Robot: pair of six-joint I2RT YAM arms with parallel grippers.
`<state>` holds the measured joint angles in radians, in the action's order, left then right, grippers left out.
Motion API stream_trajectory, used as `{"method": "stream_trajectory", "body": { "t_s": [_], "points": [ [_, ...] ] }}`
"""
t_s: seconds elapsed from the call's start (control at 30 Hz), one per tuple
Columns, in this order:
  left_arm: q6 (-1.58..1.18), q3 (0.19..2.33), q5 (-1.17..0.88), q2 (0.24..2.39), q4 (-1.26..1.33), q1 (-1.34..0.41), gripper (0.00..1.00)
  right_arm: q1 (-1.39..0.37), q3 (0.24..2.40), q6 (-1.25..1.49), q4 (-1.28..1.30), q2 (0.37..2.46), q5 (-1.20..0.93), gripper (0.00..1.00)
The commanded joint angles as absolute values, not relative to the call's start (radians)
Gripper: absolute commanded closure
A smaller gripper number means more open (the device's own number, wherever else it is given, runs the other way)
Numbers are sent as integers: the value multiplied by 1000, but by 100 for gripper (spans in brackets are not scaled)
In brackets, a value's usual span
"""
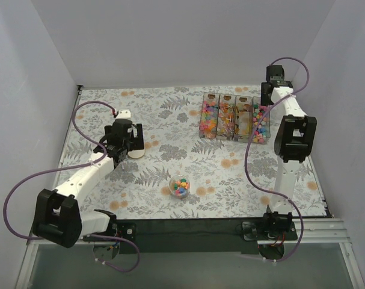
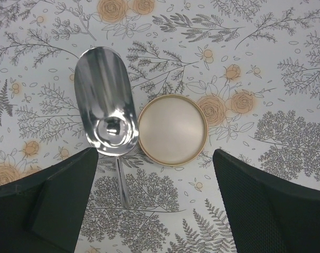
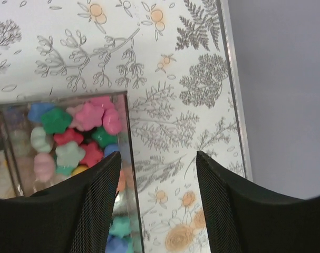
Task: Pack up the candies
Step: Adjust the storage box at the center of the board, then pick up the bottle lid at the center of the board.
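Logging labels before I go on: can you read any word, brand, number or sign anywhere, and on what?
None. No view shows any lettering: not on the clear boxes, the candies in them, the small cup, the metal scoop or the round lid. The tablecloth bears only fern and flower prints.

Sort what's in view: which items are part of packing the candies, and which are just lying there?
Job:
- candies
- clear bins holding them
- small cup with some candies in it
- metal scoop
- round lid, probably the cup's

Just there:
- purple cables
- floral cloth
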<state>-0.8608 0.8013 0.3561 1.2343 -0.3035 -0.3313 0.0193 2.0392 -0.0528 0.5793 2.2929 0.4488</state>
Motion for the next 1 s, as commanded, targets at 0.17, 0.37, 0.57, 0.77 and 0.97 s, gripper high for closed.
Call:
{"method": "stream_trajectory", "body": {
  "t_s": [0.17,0.37,0.57,0.77,0.97],
  "points": [
    [-922,854,305,1318,-295,-334,11,-60,1706,100,526,1892,234,35],
    [-940,859,279,1356,-293,-336,18,-66,1534,205,468,1829,-24,53],
    [-937,861,241,1427,-288,-334,37,-135,1387,247,431,1749,-129,55],
    [-933,893,201,1522,-252,-344,51,-218,1237,249,426,1668,-140,54],
    [-927,922,157,1603,-232,-350,59,-242,1143,252,425,1611,-161,54]
  ]
}}
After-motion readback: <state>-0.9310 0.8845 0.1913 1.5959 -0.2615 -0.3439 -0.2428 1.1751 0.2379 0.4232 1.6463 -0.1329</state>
